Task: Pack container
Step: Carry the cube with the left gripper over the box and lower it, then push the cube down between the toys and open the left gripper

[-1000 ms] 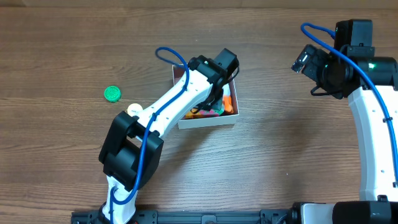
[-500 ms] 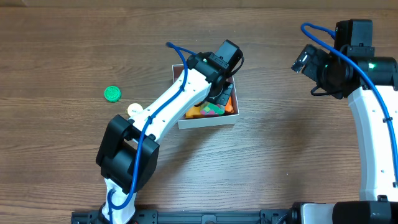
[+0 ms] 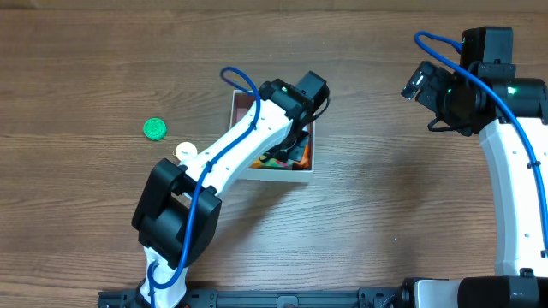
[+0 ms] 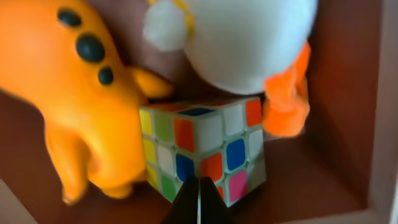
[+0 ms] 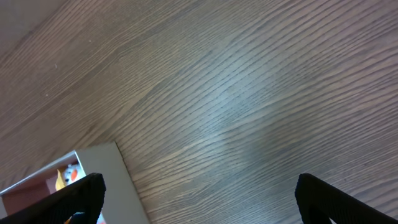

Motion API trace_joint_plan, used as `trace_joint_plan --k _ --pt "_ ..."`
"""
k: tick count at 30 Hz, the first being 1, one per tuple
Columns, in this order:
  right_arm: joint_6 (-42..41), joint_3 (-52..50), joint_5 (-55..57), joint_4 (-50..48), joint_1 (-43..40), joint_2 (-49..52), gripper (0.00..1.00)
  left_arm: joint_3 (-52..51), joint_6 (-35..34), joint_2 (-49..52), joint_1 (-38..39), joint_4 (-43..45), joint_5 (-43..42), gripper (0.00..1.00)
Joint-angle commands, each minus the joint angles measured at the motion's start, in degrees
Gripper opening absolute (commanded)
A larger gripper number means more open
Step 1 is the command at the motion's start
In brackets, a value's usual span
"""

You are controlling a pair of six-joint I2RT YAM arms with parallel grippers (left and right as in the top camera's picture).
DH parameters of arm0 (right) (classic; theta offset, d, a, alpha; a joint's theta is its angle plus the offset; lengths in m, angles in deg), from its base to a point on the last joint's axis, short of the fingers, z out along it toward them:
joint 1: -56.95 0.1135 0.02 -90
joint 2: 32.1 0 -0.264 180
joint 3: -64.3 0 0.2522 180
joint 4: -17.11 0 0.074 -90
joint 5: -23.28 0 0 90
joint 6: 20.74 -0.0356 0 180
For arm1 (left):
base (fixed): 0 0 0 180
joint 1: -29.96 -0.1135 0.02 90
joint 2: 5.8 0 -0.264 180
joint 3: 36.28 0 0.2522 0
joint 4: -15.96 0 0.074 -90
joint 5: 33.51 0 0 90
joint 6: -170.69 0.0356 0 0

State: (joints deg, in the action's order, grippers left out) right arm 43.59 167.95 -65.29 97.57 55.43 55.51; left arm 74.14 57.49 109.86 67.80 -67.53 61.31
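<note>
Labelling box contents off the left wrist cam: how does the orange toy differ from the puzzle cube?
Shape: the orange toy is rounded, with stubby limbs; the puzzle cube is flat-faced with sharp corners.
Colour: the orange toy is one colour with a few dark spots; the puzzle cube is a grid of many coloured squares.
Size: the orange toy looks bulkier than the puzzle cube.
Shared: both lie side by side inside the box.

Table matt grained wood; container smooth matt cardboard.
</note>
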Motion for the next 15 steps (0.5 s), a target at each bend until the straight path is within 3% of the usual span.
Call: trace_joint_plan --k 1,4,8,10,15 --pt "-0.2 0.2 -0.1 -0.2 -0.1 0.2 1.0 -1.4 -11.0 -0.9 0.0 -3.9 5.1 0.04" --pt "-0.2 0.2 -0.1 -0.2 -0.1 0.2 1.0 -1.4 -16.7 -0.9 0.0 -6.9 8.0 0.05" --pt "-0.2 0.2 -0.1 -0.2 -0.1 0.2 1.0 -1.4 -18.9 -0.9 -0.4 -6.1 9.4 0.33" --pt "-0.2 0.2 -0.1 -0.2 -0.1 0.2 1.0 -1.4 -19.0 -0.9 -1.3 -4.7 8.7 0.4" --pt "-0.2 0.2 -0.1 -0.2 -0.1 0.2 1.0 -1.4 -16.2 -0.9 -2.3 -1.9 3.1 0.35"
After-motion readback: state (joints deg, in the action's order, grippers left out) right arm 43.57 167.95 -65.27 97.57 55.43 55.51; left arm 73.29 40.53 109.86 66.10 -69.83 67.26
